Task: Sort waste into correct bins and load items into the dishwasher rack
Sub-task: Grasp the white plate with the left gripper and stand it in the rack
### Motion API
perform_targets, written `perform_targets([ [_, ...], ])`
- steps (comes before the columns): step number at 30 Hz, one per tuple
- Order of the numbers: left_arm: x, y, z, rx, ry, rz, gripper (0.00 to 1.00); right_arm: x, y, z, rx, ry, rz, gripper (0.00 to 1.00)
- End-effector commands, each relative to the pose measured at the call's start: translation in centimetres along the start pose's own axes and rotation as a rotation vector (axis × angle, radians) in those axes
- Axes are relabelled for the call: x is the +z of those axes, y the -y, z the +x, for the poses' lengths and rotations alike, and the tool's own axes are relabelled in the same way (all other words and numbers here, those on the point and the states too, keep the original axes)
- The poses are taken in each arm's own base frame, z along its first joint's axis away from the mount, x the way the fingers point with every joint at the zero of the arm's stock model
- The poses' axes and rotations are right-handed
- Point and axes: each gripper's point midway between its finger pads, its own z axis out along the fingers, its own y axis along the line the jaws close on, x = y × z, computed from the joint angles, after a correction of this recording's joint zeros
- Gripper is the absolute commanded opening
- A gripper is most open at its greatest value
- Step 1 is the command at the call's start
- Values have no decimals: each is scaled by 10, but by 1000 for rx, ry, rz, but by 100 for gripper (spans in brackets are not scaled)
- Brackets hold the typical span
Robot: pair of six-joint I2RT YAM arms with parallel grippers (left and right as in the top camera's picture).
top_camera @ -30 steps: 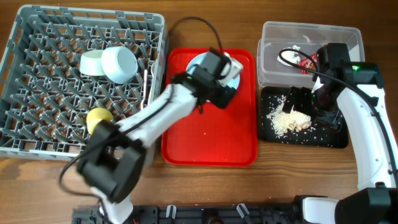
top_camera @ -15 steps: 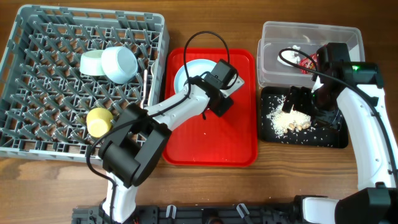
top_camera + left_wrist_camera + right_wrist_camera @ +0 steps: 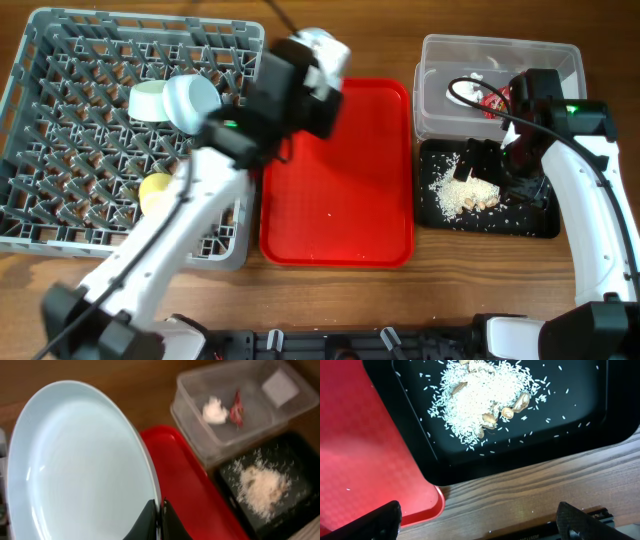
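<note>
The pale blue plate point(image 3: 75, 460) stands on edge and fills the left of the left wrist view. My left gripper point(image 3: 160, 512) is shut on its rim, raised above the top left corner of the red tray point(image 3: 340, 200), beside the dishwasher rack point(image 3: 60, 200). In the rack lie a pale blue bowl point(image 3: 190, 100), a light green bowl point(image 3: 148, 100) and a yellow cup point(image 3: 157, 190). Over the black tray point(image 3: 530, 220) my right gripper point(image 3: 479, 522) hangs open and holds nothing. Food scraps point(image 3: 482, 397) lie in that tray. The clear tub point(image 3: 440, 95) holds the red wrapper point(image 3: 236, 402) and the tissue point(image 3: 215, 409).
The red tray lies between the rack and the two bins, with only a few crumbs on it. My left arm point(image 3: 180, 220) stretches across the rack's front right corner. Bare wooden table point(image 3: 530, 495) runs along the front.
My left gripper has shut on the plate's rim, lifted it off the red tray and swung up and left toward the rack. The right arm has not moved.
</note>
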Motion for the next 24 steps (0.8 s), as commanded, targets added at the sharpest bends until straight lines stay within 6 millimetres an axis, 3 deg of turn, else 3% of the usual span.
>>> perform_targets([
  [1, -37, -26, -21, -221, 63, 189, 4, -6, -2, -2, -9, 21, -16, 100],
  [5, -51, -74, -15, -434, 48, 366, 4, -6, -2, -2, -9, 21, -16, 100],
  [7, -48, -98, -4, -538, 21, 344, 4, -6, -2, -2, -9, 21, -16, 100],
  [12, -29, -129, 21, -671, -46, 395, 4, -6, -2, -1, -8, 20, -16, 100],
  [14, -20, -143, 30, -694, -61, 343, 19, -6, -2, -1, -9, 20, -16, 100],
  [15, -19, -146, 32, -695, -63, 328, 50, -6, -2, -1, -9, 21, -16, 100],
  [16, -19, -146, 32, -695, -62, 325, 98, -6, -2, -1, -9, 21, -16, 100],
  [19, -28, -145, 26, -680, -40, 321, 100, -6, -2, -2, -9, 24, -17, 100],
  [21, -43, -157, 24, -674, -13, 217, 100, -6, -4, -2, -40, 22, -29, 100],
  [24, -64, -179, 43, -690, -44, -32, 100, -9, -33, -3, -193, 28, -187, 100],
])
